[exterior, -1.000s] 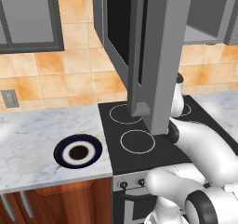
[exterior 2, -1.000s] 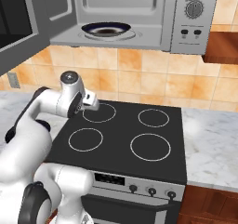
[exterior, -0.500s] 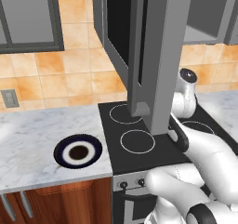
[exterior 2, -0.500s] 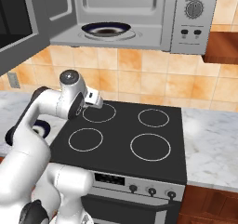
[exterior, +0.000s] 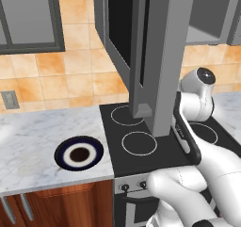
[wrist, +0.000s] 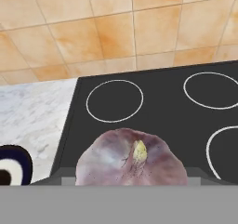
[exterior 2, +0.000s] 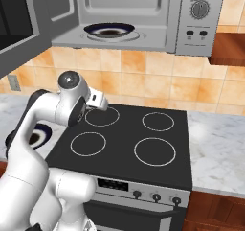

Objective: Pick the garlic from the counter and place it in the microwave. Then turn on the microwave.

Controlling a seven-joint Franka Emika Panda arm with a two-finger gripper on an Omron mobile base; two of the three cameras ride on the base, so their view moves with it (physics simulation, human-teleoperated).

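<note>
The garlic (wrist: 122, 159), a pinkish-white bulb with a pale tip, sits between the jaws of my gripper (wrist: 131, 177), which is shut on it above the left side of the black stovetop (wrist: 162, 109). From the right base view, the gripper (exterior 2: 98, 100) hovers over the stove's back-left ring, below the microwave (exterior 2: 198, 28). The microwave's door (exterior 2: 19, 28) stands open, and a dark plate (exterior 2: 111, 31) lies inside the cavity. In the left base view that open door (exterior: 155, 56) hides the gripper. The marble counter (exterior: 33, 141) lies left of the stove.
A dark-blue plate with a white ring (exterior: 79, 154) lies on the counter left of the stove, also at the hand view's lower left as the plate (wrist: 11, 165). Tiled wall runs behind. More counter (exterior 2: 215, 148) extends right of the stove. Glass-fronted wall cabinets (exterior: 28, 19) hang at the left.
The hand has risen a little and drifted slightly over the stove with the garlic still in it. The microwave door and the plates have not moved.
</note>
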